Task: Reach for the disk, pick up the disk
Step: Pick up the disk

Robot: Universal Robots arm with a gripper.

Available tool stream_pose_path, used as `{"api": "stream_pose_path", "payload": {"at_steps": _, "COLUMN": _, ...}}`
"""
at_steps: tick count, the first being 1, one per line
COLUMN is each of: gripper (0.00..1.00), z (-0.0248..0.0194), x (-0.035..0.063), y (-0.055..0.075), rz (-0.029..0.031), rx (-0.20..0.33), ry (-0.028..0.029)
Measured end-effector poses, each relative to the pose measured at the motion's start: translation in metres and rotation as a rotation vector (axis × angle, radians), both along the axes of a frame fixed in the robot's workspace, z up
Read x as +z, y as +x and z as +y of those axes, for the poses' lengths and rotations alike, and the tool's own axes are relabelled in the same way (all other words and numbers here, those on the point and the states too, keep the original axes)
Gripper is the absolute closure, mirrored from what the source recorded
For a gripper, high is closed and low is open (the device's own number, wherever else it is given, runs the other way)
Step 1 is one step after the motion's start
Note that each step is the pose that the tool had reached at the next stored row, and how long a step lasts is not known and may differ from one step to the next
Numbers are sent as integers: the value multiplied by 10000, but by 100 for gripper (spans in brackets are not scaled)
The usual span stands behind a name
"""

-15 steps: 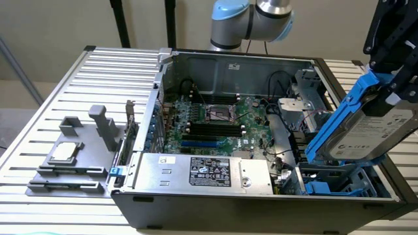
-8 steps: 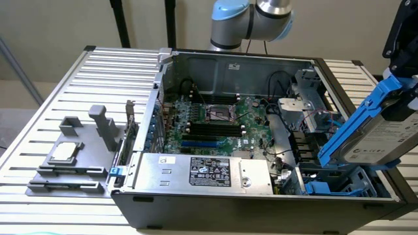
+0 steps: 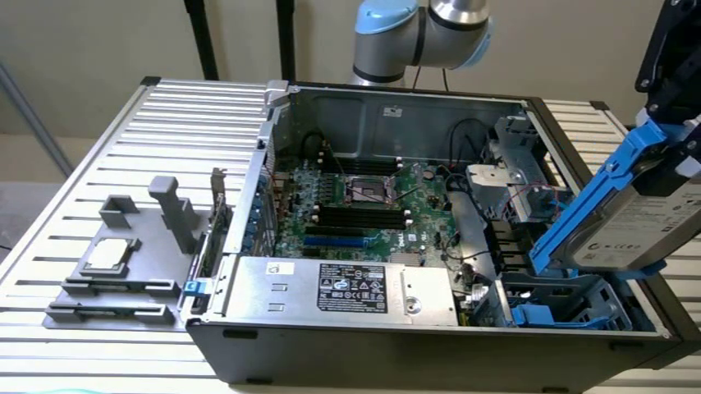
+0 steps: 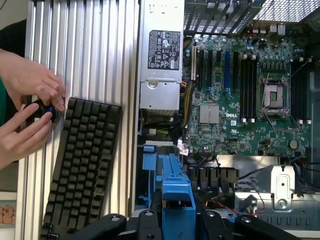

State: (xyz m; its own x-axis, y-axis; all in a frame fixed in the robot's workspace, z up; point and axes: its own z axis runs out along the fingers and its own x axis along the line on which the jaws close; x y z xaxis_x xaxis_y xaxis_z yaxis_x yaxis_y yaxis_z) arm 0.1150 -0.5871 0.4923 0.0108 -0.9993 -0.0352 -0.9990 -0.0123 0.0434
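In the exterior view, a grey fixture lies on the slatted table, left of the open computer case. A small square chip sits on that fixture. Inside the case, along its near wall, lies the power supply with its black label. Behind the power supply the motherboard covers the case floor, with the CPU socket near its middle. At the case's right end, an empty blue drive bay sits in the near corner.

Above that bay, the disk hangs in the air, tilted, well clear of the case. Its blue caddy frames the silver body and white label. The gripper comes down onto the disk's upper end, clamped on it.

In the wrist view, a person's hands hold a small dark object just left of a black keyboard, which lies on the table beside the case. The caddy's edge sits squeezed between the gripper's dark fingers, over the drive bay.
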Motion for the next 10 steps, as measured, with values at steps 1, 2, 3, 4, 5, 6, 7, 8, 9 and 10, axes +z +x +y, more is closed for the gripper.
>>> {"api": "stream_pose_path", "payload": {"at_steps": 1, "gripper": 67, "z": 14, "x": 0, "y": -1, "rz": 0, "rx": -1, "ry": 0}}
{"api": "stream_pose_path", "payload": {"at_steps": 2, "gripper": 67, "z": 21, "x": 0, "y": -3, "rz": -1, "rx": -2, "ry": 0}}
{"api": "stream_pose_path", "payload": {"at_steps": 3, "gripper": 67, "z": 23, "x": 0, "y": -4, "rz": -2, "rx": -3, "ry": 0}}
{"api": "stream_pose_path", "payload": {"at_steps": 4, "gripper": 67, "z": 24, "x": 0, "y": -5, "rz": -2, "rx": -2, "ry": 1}}
{"api": "stream_pose_path", "payload": {"at_steps": 5, "gripper": 67, "z": 24, "x": 0, "y": -5, "rz": -2, "rx": -2, "ry": 1}}
{"api": "stream_pose_path", "payload": {"at_steps": 6, "gripper": 67, "z": 24, "x": 0, "y": -5, "rz": -2, "rx": -2, "ry": 0}}
{"api": "stream_pose_path", "payload": {"at_steps": 7, "gripper": 67, "z": 24, "x": 0, "y": -5, "rz": -3, "rx": -2, "ry": -1}}
{"api": "stream_pose_path", "payload": {"at_steps": 8, "gripper": 67, "z": 24, "x": 1, "y": -5, "rz": -2, "rx": -2, "ry": -1}}
{"api": "stream_pose_path", "payload": {"at_steps": 9, "gripper": 67, "z": 24, "x": 0, "y": -5, "rz": -2, "rx": -2, "ry": -1}}
{"api": "stream_pose_path", "payload": {"at_steps": 10, "gripper": 67, "z": 24, "x": 1, "y": -5, "rz": -2, "rx": -1, "ry": -1}}
